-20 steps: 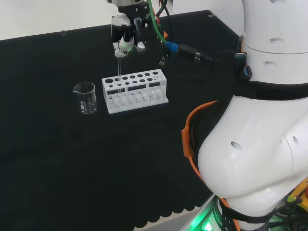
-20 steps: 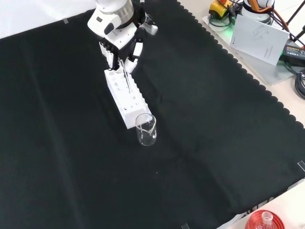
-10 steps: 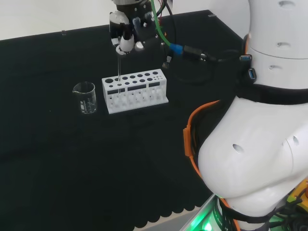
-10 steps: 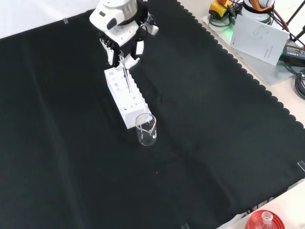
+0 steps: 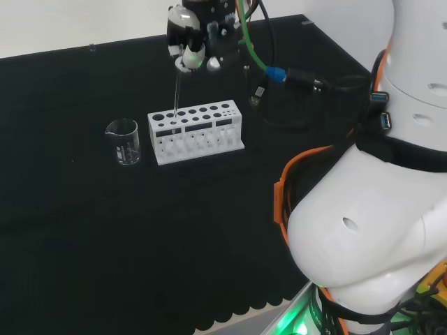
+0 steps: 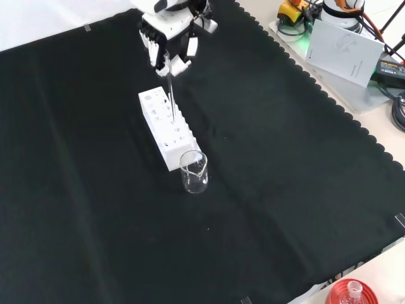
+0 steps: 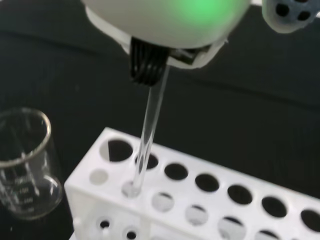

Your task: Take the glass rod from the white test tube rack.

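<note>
Glass rod [image 5: 175, 98] hangs pinched in the hand [image 5: 188, 50], its lower end low in a hole of the white test tube rack [image 5: 196, 131]. Beside the rack stands a glass beaker [image 5: 123, 142].

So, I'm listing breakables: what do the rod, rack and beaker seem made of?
Rod: clear and glossy, likely glass; the rack shows through it. Rack: opaque matte white, probably plastic. Beaker: transparent, with printed marks in the wrist view; glass or clear plastic, can't tell.
</note>
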You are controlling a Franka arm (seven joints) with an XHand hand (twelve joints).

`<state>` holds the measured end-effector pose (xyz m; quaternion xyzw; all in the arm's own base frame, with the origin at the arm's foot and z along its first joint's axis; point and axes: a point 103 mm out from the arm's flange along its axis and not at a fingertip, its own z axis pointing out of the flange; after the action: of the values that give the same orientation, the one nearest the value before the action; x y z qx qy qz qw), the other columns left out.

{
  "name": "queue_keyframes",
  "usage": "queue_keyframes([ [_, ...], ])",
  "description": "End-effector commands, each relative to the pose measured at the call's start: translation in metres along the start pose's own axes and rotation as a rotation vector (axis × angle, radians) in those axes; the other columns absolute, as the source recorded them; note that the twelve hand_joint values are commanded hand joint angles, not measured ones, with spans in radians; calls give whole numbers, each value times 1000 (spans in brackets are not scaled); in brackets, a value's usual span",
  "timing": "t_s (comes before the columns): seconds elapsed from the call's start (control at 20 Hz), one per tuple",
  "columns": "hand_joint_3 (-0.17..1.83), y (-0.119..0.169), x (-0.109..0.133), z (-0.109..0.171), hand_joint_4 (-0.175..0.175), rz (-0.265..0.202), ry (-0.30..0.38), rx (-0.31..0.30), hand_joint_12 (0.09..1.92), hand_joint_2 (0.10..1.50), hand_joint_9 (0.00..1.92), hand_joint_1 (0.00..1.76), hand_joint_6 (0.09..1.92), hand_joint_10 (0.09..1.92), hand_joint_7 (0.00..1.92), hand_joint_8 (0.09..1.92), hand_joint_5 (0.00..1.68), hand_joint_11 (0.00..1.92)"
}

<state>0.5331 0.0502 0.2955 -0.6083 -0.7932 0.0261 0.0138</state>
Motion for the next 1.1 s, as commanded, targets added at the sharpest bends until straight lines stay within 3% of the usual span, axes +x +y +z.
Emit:
queue_keyframes([
  [0.05,883,-2,6,-24,-175,8,-26,-39,439,537,1727,1329,831,250,1430,660,1154,1668],
  [0.5,902,0,22,-54,-175,6,-45,-74,431,523,1733,1330,831,244,1439,650,1162,1673],
  [0.6,903,-12,11,-53,-175,-10,-44,-87,431,522,1733,1330,831,243,1440,649,1162,1673],
  [0.8,905,-5,29,-65,-175,-12,-59,-95,429,521,1734,1331,829,241,1441,649,1163,1674],
  [0.85,905,-8,30,-70,-175,1,-65,-97,429,521,1734,1331,828,241,1442,649,1163,1675],
  [0.9,905,-22,9,-68,-175,30,-66,-95,429,521,1734,1331,828,240,1442,648,1163,1675],
  [0.95,905,-25,8,-70,-175,37,-72,-96,428,521,1734,1331,828,240,1442,648,1163,1675],
  [1.0,905,-25,13,-73,-175,37,-81,-99,428,520,1735,1331,827,240,1443,647,1164,1675],
  [1.1,905,-21,25,-78,-175,82,-115,-60,427,520,1736,1331,826,239,1443,647,1164,1676],
])
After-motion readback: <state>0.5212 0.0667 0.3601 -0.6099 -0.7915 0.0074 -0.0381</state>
